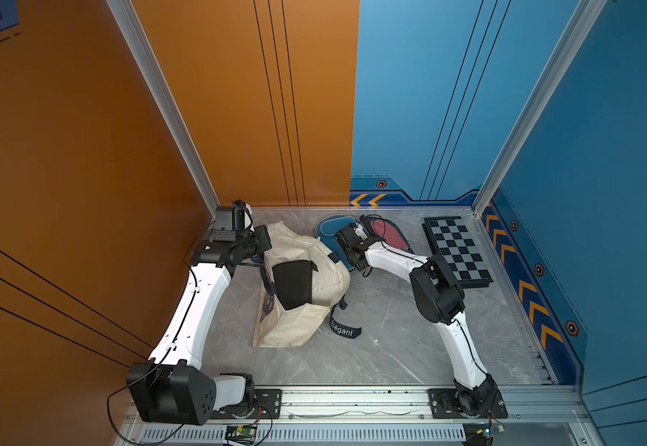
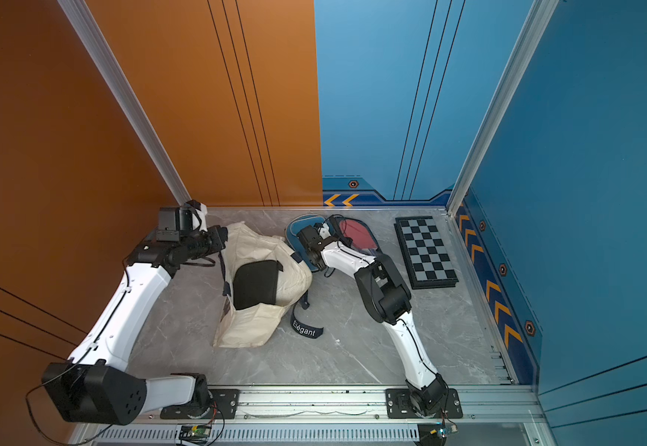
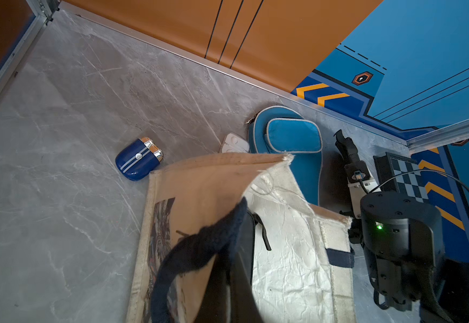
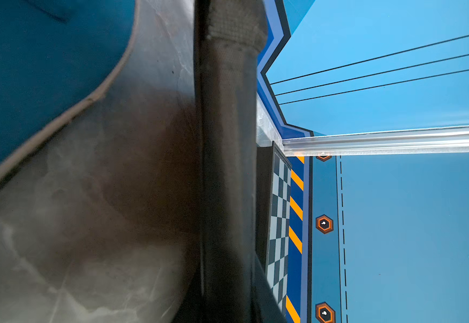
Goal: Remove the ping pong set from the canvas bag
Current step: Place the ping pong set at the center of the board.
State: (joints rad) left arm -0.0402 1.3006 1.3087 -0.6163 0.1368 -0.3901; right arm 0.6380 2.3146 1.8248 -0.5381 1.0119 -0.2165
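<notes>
**Left arm is lifting the bag by a strap; right arm is pinching a paddle case at the back**

The left arm is rising from its base at the near-left corner of the table (image 1: pixel 391 340). Its white link is slanting away along the left side, and the wrist is bending inward. This is bringing the left gripper (image 1: pixel 263 247) to the far-left edge of the canvas bag (image 1: pixel 298 247). Its jaws are standing fully closed, pinching the navy strap handle (image 3: pixel 199 251). In the left wrist view that strap is pulling the bag's mouth up and open, and the fingers themselves are in view at the bottom centre.

The bag is lying crumpled left of the table's centre in both top views. A black pouch (image 1: pixel 294 284) is sitting in its opened mouth, and the second, lettered strap (image 1: pixel 343 330) is trailing on the table at the bag's near side.

The right arm is climbing from its near-right base to a black elbow, then folding back and leftward, low over the table. The right gripper (image 1: pixel 364 228) is pointing at the back wall, between the blue paddle case (image 1: pixel 327 231) and the chessboard (image 1: pixel 457 251). Its jaws are standing only slightly apart, nipping the dark rim of the red-and-black paddle case (image 4: pixel 227 139). That rim is running straight through the middle of the right wrist view. Both paddle cases are lying outside the bag, near the back edge.
</notes>
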